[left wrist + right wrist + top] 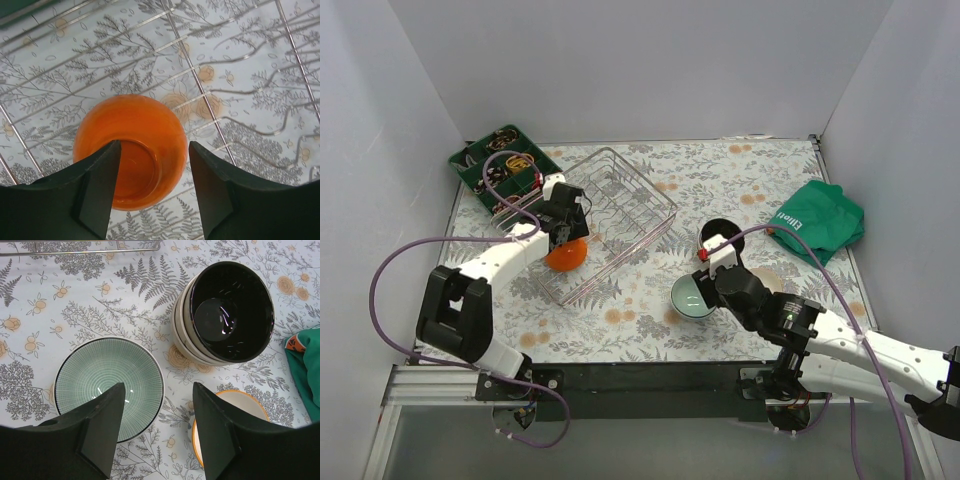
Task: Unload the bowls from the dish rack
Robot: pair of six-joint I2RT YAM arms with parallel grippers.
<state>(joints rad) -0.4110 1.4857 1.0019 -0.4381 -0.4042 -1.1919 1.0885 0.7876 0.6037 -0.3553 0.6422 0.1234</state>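
Within the dish rack (638, 196) one orange bowl (566, 256), several bowls (100, 374) outside

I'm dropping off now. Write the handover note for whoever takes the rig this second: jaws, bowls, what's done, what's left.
Left gripper: jaws open, straddling the orange bowl, not closed on it. The bowl sits in the dish rack.
Right gripper: jaws open, empty, above the green bowl.
Done: green bowl, black bowl with the bowls stacked under it and orange-rimmed white bowl stand on the table, outside the rack.
Left: lift the orange bowl out. No other bowl shows in the rack.
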